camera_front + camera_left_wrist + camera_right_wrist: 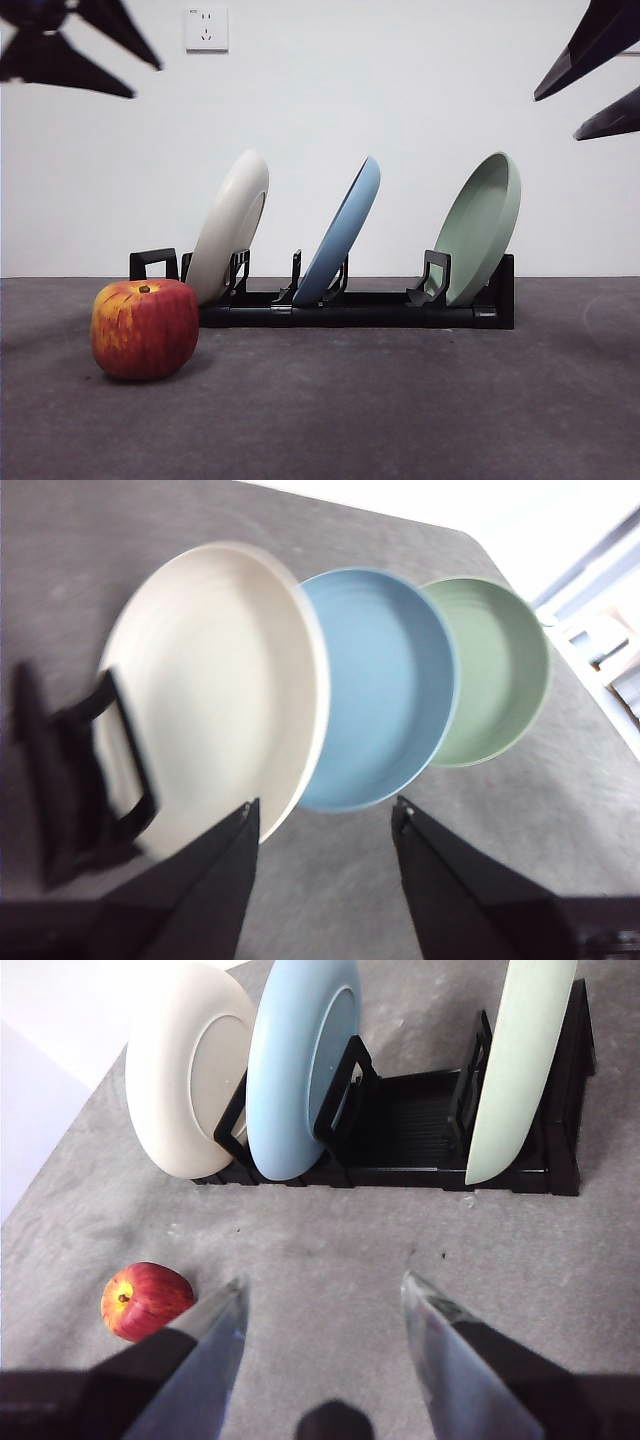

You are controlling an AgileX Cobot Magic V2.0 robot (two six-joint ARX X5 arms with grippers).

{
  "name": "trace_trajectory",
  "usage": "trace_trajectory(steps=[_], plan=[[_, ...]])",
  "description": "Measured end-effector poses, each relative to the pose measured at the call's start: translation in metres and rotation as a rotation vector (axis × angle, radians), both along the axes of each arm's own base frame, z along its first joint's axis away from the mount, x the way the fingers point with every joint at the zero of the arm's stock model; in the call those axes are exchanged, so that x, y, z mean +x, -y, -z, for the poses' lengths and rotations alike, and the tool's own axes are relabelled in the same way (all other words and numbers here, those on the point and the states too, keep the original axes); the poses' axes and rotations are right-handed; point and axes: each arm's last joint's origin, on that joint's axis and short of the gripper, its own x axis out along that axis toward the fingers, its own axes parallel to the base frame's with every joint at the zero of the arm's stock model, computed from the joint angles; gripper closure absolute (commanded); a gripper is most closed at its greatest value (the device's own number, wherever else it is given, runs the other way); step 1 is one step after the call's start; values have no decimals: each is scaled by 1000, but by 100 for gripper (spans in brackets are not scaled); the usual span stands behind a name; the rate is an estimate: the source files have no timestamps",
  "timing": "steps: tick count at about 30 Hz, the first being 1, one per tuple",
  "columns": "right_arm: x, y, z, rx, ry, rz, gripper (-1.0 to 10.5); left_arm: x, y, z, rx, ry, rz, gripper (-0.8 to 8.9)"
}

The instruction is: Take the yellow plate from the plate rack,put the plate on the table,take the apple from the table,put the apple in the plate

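Front view showed nothing done yet: the yellow plate [229, 222] leaned in the plate rack [355, 308], the apple [145, 327] sat on the table [400, 410]. My left gripper [322, 820] hung spread above the plates, my right gripper [322, 1295] spread too, both holding nothing.

A light blue plate [345, 233] stands tilted on its edge in the middle of the row, its top leaning toward the pale green plate [487, 225], which stands tilted the same way at the far end. Seen from above, the blue one [380, 685] overlaps the green one [495, 668]. Behind them rises a plain white wall [400, 90] bearing a white power socket [206, 29] high up
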Motion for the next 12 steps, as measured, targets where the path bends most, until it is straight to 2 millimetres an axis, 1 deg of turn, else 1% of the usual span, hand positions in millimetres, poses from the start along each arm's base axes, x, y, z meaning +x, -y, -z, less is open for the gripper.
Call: trace_trajectory(steps=[3,6,10,12], plan=[[0,0,0,0,-2,0,687,20,15,-9,8,7,42,588],[0,0,0,-1,-5,0,689,40,30,-11,37,12,49,589],[0,0,0,-1,-5,0,689,62,47,-4,78,0,43,589],[0,0,0,-1,-5,0,689,72,54,5,97,-18,42,589]])
